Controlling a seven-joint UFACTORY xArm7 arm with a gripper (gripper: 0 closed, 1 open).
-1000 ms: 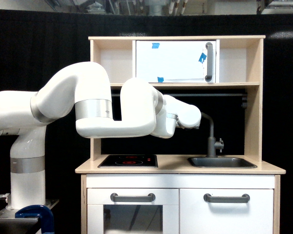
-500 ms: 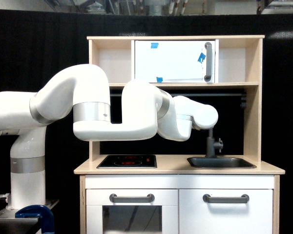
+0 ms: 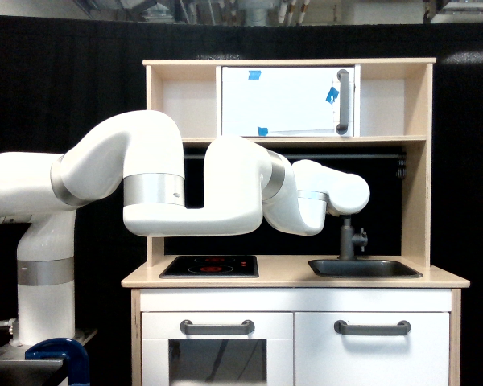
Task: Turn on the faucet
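The faucet (image 3: 348, 238) is a dark grey toy tap standing behind the sink (image 3: 365, 268) on the toy kitchen's counter. Only its lower stem and small side lever knob (image 3: 361, 237) show. Its upper stem and spout are hidden behind the white arm's wrist (image 3: 338, 193), which hangs directly over and in front of the tap. No fingers of the gripper show in the exterior view; the wrist housing covers them.
A black cooktop (image 3: 210, 265) lies on the counter at the exterior view's left of the sink. Above the arm runs a shelf (image 3: 306, 139) carrying a white cabinet door (image 3: 288, 100) with a grey bar handle. The wooden side panel (image 3: 419, 201) stands close beyond the tap.
The arm's forearm and wrist have swung toward the exterior view's right, from beside the tap to over it, covering the spout that showed one second ago.
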